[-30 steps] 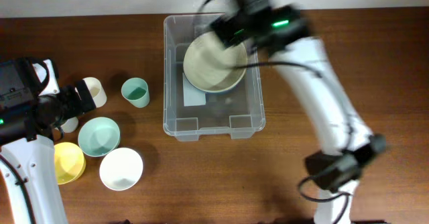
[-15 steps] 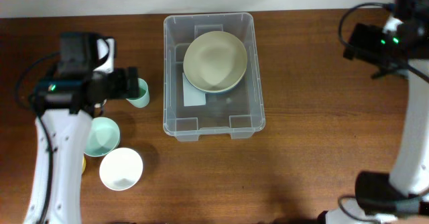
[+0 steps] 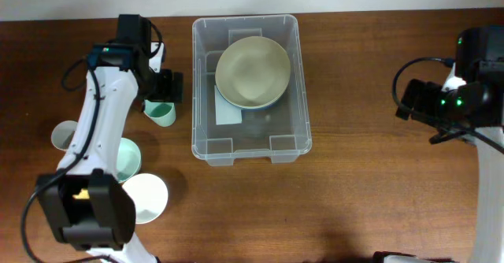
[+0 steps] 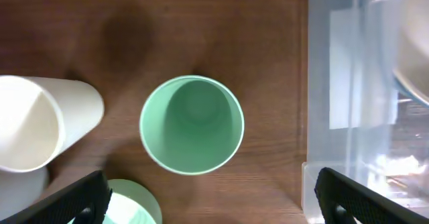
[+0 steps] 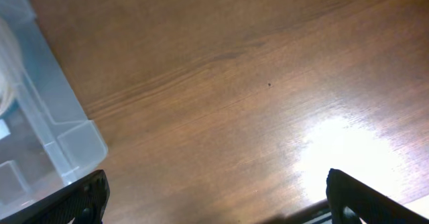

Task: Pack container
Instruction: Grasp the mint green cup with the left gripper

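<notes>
The clear container (image 3: 200, 129) stands at the table's middle back with a cream bowl (image 3: 253, 72) resting in it over a white label (image 3: 227, 113). My left gripper (image 3: 163, 88) is open and hovers over an upright green cup (image 3: 161, 113) just left of the container. In the left wrist view the green cup (image 4: 192, 125) is centred ahead of the open fingers (image 4: 214, 204), with the container wall (image 4: 335, 70) at the right. My right gripper (image 3: 425, 105) is open and empty over bare table far right of the container; its wrist view (image 5: 218, 204) shows a container corner (image 5: 47, 123).
A white cup (image 3: 64, 135) lies left of the green cup and shows in the left wrist view (image 4: 40, 131). A mint bowl (image 3: 126, 157) and a white bowl (image 3: 143, 198) sit at the front left. The left arm crosses above them.
The right arm has left the cream bowl in the container and swung away to the far right. The left arm has swung in from the far left to above the green cup.
</notes>
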`<state>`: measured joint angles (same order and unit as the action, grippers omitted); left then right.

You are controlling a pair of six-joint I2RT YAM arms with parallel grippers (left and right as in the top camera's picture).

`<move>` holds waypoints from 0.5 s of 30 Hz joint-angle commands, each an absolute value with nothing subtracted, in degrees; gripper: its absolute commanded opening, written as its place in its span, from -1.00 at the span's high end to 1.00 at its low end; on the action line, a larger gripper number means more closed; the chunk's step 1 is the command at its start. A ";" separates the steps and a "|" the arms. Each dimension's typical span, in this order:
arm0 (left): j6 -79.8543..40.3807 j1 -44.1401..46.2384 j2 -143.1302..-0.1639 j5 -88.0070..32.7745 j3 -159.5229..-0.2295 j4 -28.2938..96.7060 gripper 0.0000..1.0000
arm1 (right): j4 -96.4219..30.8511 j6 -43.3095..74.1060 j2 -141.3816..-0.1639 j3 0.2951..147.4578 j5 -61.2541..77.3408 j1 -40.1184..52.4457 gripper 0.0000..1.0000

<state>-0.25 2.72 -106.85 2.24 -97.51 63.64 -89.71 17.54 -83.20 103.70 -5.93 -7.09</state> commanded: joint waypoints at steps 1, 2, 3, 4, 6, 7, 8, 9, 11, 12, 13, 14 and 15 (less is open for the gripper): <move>-0.40 2.48 -109.75 0.82 -98.94 63.13 -0.99 | -88.16 17.37 -83.13 101.21 -6.04 -7.31 -0.98; -0.40 2.46 -110.19 0.82 -98.94 62.96 -0.99 | -87.96 17.37 -83.18 100.95 -6.07 -7.31 -0.98; -0.40 2.48 -110.69 0.80 -98.94 62.76 -0.99 | -87.81 17.37 -83.20 100.88 -6.07 -7.31 -0.98; -0.43 2.48 -111.18 0.80 -98.94 62.52 -0.99 | -87.68 17.37 -83.29 100.88 -6.15 -7.31 -0.98; -0.43 2.48 -112.53 0.62 -98.94 62.02 -0.99 | -87.37 17.15 -83.31 100.88 -6.24 -7.31 -0.98; -0.43 2.48 -113.12 0.36 -98.94 61.93 -0.99 | -87.29 17.15 -83.31 100.88 -6.24 -7.31 -0.98; -0.43 2.48 -114.52 -0.30 -98.94 61.67 -0.99 | -87.09 17.15 -83.31 100.88 -6.24 -7.31 -0.98; -0.43 2.50 -115.24 -0.54 -98.94 61.52 -0.99 | -87.09 17.15 -83.31 100.88 -6.24 -7.31 -0.98; -0.43 2.52 -116.64 -0.69 -98.94 61.28 -0.99 | -87.09 16.99 -83.31 100.88 -6.22 -7.31 -0.98; -0.43 2.52 -117.36 -0.69 -98.94 61.10 -0.99 | -87.09 16.93 -83.31 100.88 -6.24 -7.31 -0.98; -0.43 2.52 -118.30 -0.69 -98.94 60.90 -0.99 | -87.09 16.95 -83.31 100.88 -6.24 -7.31 -0.98; -0.43 2.52 -118.91 -0.69 -98.94 60.77 -0.99 | -87.09 16.93 -83.31 100.88 -6.24 -7.31 -0.98; -0.43 2.52 -119.57 -0.67 -98.94 60.64 -0.99 | -87.09 16.95 -83.31 100.88 -6.24 -7.31 -0.97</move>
